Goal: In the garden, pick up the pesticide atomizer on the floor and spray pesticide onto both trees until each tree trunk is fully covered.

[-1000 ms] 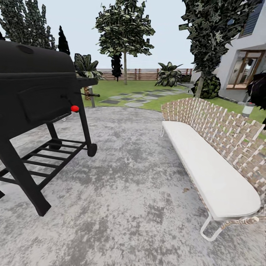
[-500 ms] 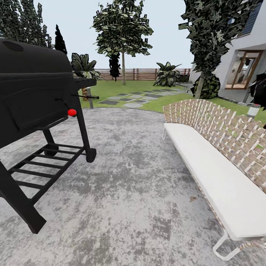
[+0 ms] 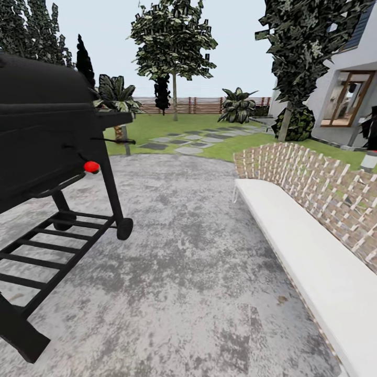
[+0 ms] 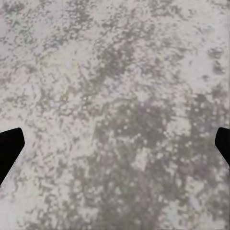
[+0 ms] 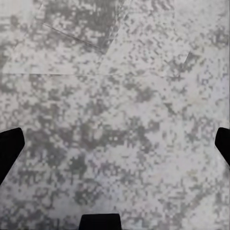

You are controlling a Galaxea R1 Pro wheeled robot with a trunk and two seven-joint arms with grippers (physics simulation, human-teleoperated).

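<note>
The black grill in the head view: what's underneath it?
Under the grill a black slatted shelf spans its legs, with a small wheel at the far corner, all over mottled grey paving. The drum hides the ground behind it.

Grill (image 3: 47,152) left, bench (image 3: 314,241) right, paving (image 3: 193,262) between; lawn (image 3: 173,125), trees (image 3: 174,42), fence (image 3: 199,104) behind.

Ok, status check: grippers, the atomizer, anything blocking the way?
Left gripper and right gripper open, empty, over grey paving. No atomizer sighted. Black grill left, white bench right; paved gap between leads to lawn.
</note>
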